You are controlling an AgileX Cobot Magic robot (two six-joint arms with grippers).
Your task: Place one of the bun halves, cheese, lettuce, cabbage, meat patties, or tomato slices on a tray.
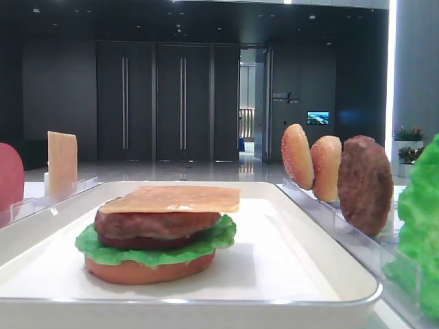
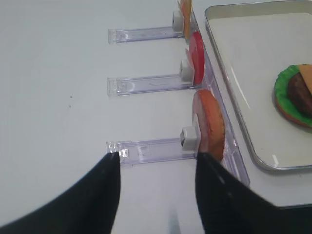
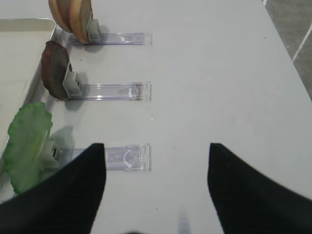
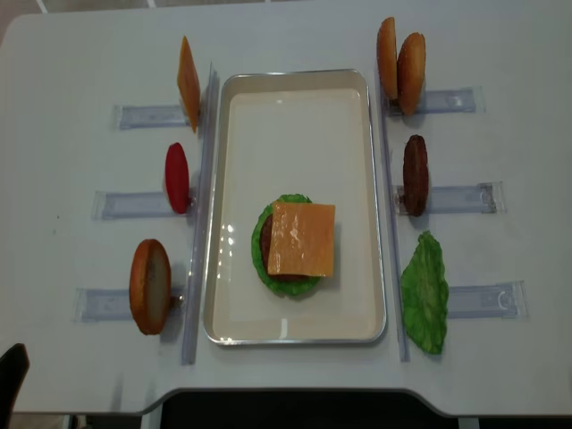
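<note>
From my station I see a pale grey tabletop (image 4: 295, 36) carrying six clear plastic racks (image 4: 451, 197), three along each long side. Beyond it stand dark double doors (image 1: 154, 103) and a small lit screen (image 1: 317, 118).

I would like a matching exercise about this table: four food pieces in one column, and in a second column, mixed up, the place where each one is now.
Things
1. cheese slice
2. tomato slice
3. meat patty in a rack
4. loose lettuce leaf

Places
A. middle rack, left of the tray
B. on top of the burger stack in the tray
C. near rack, right of the tray
D. middle rack, right of the tray

Pairs: 1-B, 2-A, 3-D, 4-C
</note>
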